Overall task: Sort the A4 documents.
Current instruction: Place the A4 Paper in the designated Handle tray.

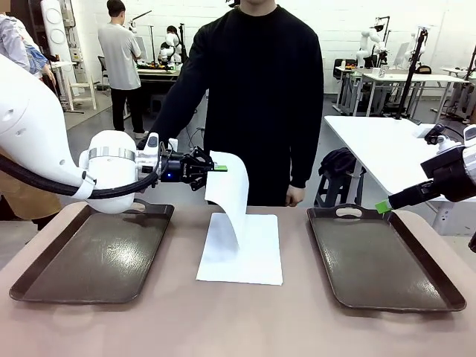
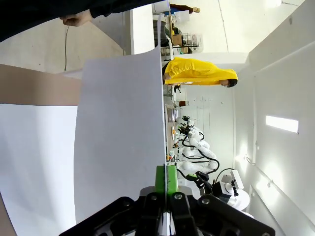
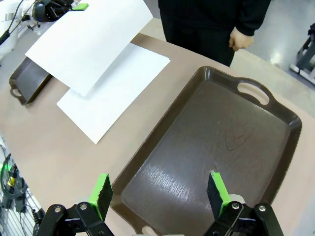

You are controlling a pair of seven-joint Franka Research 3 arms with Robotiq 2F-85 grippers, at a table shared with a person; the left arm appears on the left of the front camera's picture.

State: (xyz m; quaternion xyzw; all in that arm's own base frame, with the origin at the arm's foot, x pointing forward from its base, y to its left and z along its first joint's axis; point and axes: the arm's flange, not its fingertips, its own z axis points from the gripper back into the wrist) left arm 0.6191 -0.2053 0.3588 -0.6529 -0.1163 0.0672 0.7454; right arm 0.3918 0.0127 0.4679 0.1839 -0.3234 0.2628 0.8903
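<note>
A4 documents, plain white: two counted.
- Lifted sheet [image 1: 227,197] [image 2: 120,137] [image 3: 88,42]: one. Pinched at its upper edge, raised over the middle of the desk [image 1: 245,320], curling down toward the sheet below. Contact between the two not clear.
- Flat sheet [image 1: 245,253] [image 2: 37,162] [image 3: 115,88]: one seen, lying on the desk between the trays, touching neither. More beneath it: cannot tell.

Trays, dark brown, with handles: two counted.
- Left tray [image 1: 93,256] [image 3: 27,81]: one, nothing in it.
- Right tray [image 1: 379,260] [image 3: 211,142]: one, nothing in it.

Claws: two counted.
- Left claw [image 1: 219,168] [image 2: 166,179]: closed tight on the edge of the lifted sheet, green pads pressed together with the paper between, held above the far part of the desk, just beside the left tray's far corner.
- Right claw [image 1: 383,206] [image 3: 160,189]: spread wide, gripping nothing, hovering above the right tray, clear of its surface.

Person in a black top: one, standing at the far side of the desk, one hand [image 1: 295,195] [image 3: 239,38] hanging at the side, apart from both sheets.
</note>
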